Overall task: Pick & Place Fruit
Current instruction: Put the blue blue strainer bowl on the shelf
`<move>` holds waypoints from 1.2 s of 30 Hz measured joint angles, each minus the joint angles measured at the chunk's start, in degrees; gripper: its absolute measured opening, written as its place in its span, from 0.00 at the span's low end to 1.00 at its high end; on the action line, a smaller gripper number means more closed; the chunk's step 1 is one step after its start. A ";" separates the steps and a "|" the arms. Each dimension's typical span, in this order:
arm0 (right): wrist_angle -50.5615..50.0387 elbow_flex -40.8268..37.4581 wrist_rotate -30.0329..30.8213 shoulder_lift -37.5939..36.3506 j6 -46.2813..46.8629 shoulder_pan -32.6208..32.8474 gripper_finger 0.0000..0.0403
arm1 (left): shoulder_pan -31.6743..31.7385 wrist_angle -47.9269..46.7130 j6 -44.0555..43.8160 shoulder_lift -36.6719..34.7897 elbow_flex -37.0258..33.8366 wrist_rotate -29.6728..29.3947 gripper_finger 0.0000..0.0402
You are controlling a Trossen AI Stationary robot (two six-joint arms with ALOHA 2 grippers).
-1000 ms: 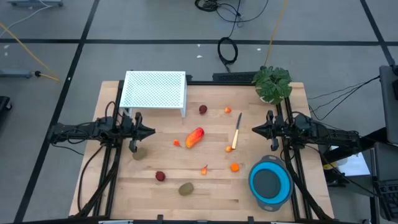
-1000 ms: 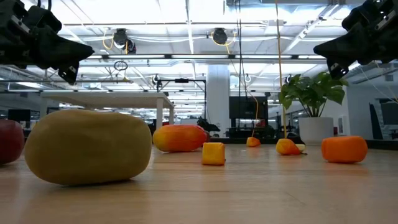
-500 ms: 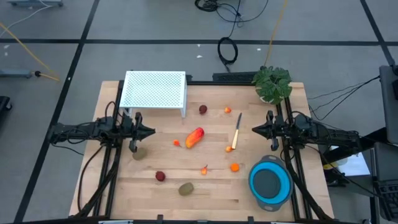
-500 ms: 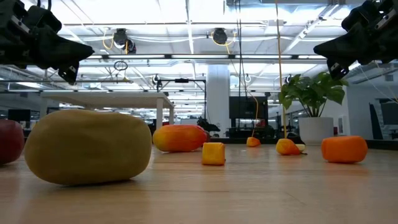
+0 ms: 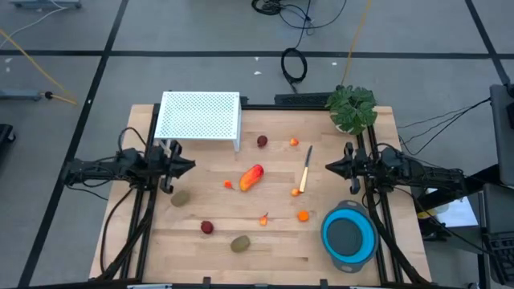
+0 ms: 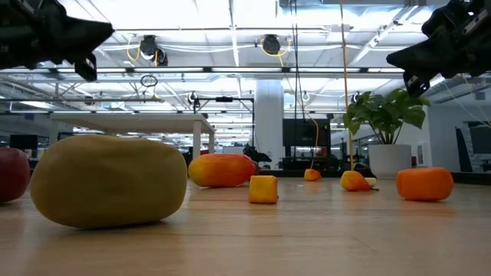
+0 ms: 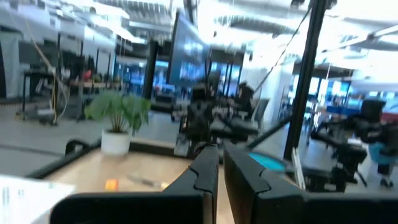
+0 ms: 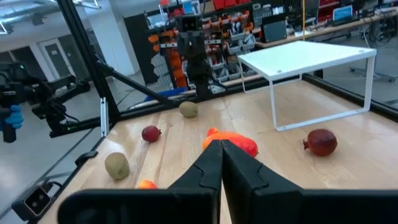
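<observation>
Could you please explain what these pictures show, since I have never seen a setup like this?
This is a robot with two dark arms at a wooden table. One picture looks straight down, one looks level across the tabletop, and two come from cameras on the arms' wrists. From above, the left gripper is at the table's left side and the right gripper at its right; both are shut and hold nothing. On the table lie toy fruit: a red-orange piece, two dark red balls, two brown-green ovals and orange bits. There are also a knife, a white rack, a potted plant and a blue bowl.
</observation>
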 joint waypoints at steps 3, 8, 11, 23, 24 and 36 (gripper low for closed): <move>1.39 0.00 0.21 0.02 0.00 0.00 0.00 | 0.01 2.36 0.19 -0.01 0.00 0.02 0.06; 1.89 0.00 0.24 0.02 -0.20 0.00 0.00 | 0.00 2.64 -1.67 0.04 0.39 -0.03 0.06; 1.94 0.00 1.47 0.02 -0.24 0.00 0.00 | 0.00 2.61 -4.46 1.01 1.08 -2.11 0.06; 1.93 0.00 4.53 0.02 0.59 0.00 0.00 | 0.01 -3.25 -4.15 14.24 9.71 -1.59 0.06; 1.93 0.00 4.54 0.02 0.59 0.00 0.00 | 0.01 -3.22 -3.65 15.44 10.42 -1.11 0.06; 0.92 6.06 -0.16 9.68 -0.24 0.80 0.00 | 0.01 -3.43 -1.32 23.83 12.94 0.66 0.06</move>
